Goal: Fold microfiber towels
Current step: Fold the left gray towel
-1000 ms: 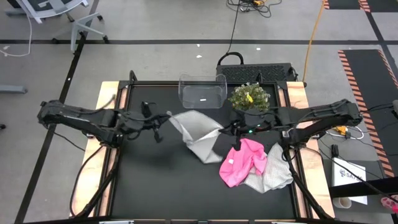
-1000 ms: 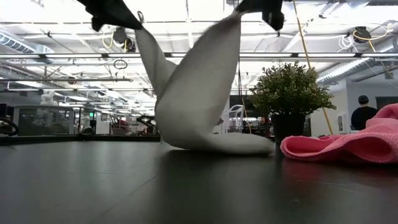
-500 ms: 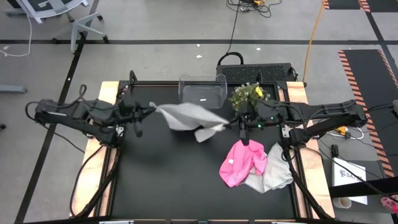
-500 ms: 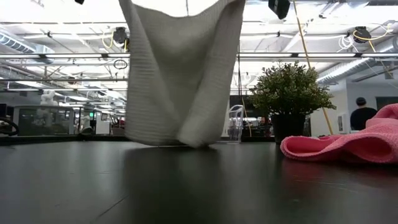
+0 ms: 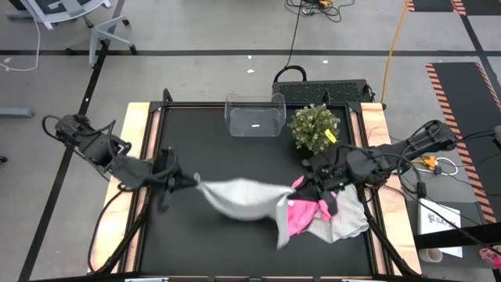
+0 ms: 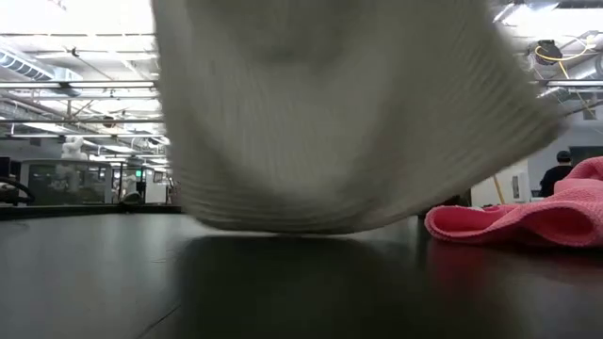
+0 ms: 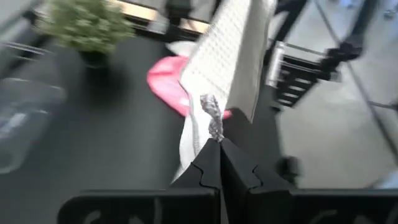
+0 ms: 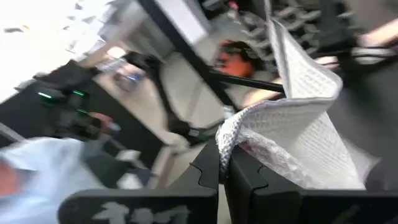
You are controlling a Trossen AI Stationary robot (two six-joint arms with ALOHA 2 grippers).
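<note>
A pale grey microfiber towel (image 5: 243, 200) hangs spread between my two grippers over the near middle of the table; it fills most of the low view (image 6: 349, 122). My left gripper (image 5: 193, 182) is shut on its left upper corner, and my right gripper (image 5: 304, 186) is shut on its right upper corner. A loose corner (image 5: 280, 235) droops toward the near edge. A pink towel (image 5: 304, 213) lies crumpled on another pale towel (image 5: 344, 221) at the near right, partly hidden by the hanging one. My left gripper pinches the towel's left upper corner (image 7: 211, 124) between its two fingers; a bunched tip of cloth sticks out past them. The fingers come from the table's left, slanting down. The towel stretches away toward the other gripper and hangs below. My right gripper pinches the towel's right upper corner (image 8: 229, 132) between its two fingers, with the bunched edge just above the fingertips. The fingers come about level from the table's right. The cloth hangs down from the hold in a loose fold.
A clear plastic bin (image 5: 254, 115) and a small potted plant (image 5: 315, 125) stand at the far edge. The black mat (image 5: 196, 141) shows bare at the left and far middle. Wooden rims (image 5: 135, 125) border the table. A person (image 6: 554, 174) stands far off in the room.
Both grippers have risen and swung from the far middle toward the table's near edge, each still shut. The pale grey towel, which lay partly on the table, has been lifted and spread out between them and now hangs over the near middle.
</note>
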